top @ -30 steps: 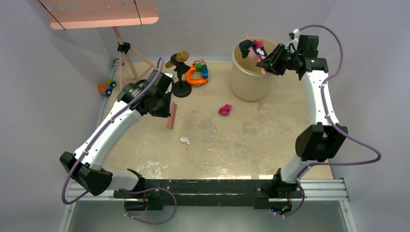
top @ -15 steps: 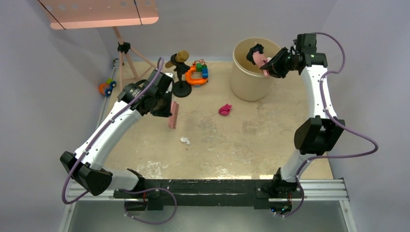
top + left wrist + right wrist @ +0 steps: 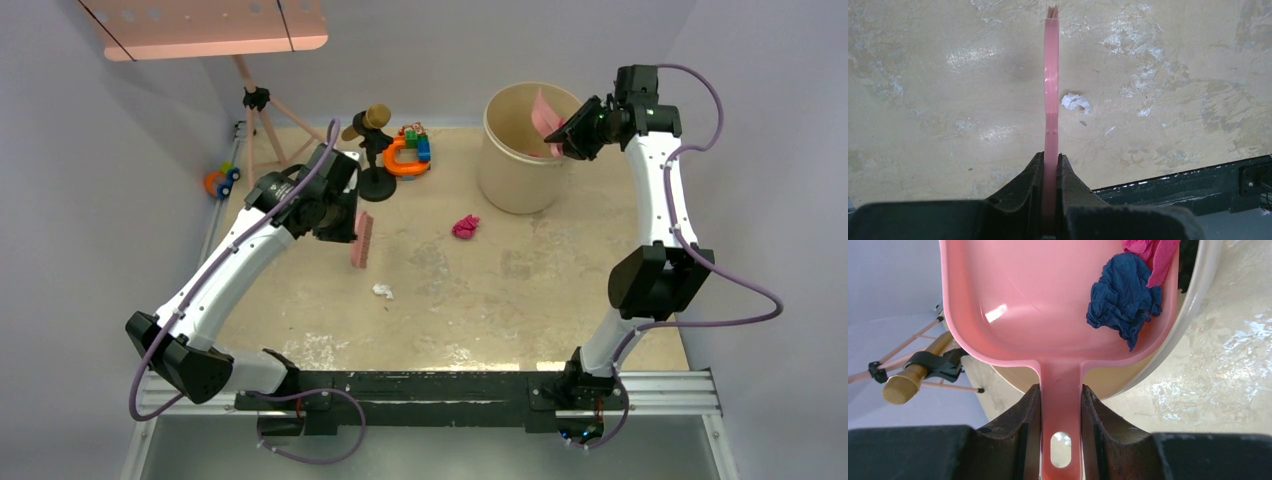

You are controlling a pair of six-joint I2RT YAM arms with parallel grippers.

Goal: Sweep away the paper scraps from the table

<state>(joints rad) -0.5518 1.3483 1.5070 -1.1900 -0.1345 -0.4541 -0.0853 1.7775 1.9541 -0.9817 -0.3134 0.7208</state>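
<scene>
The right claw is closed tight on the handle of a pink dustpan tipped over a beige bin. A navy scrap and a magenta scrap lie at the pan's right side. The left claw pinches a pink brush, with a white scrap just beside its blade on the tabletop. A pink scrap lies between the arms, apart from both.

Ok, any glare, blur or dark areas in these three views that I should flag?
Top external: evenly lit and sharp across the table. Left wrist: brush and white scrap crisp, faint shadow left of the brush, left gripper dark and soft at the bottom. Right wrist: one small glare spot on the dustpan, navy scrap sharp, right gripper dark and slightly blurred.
</scene>
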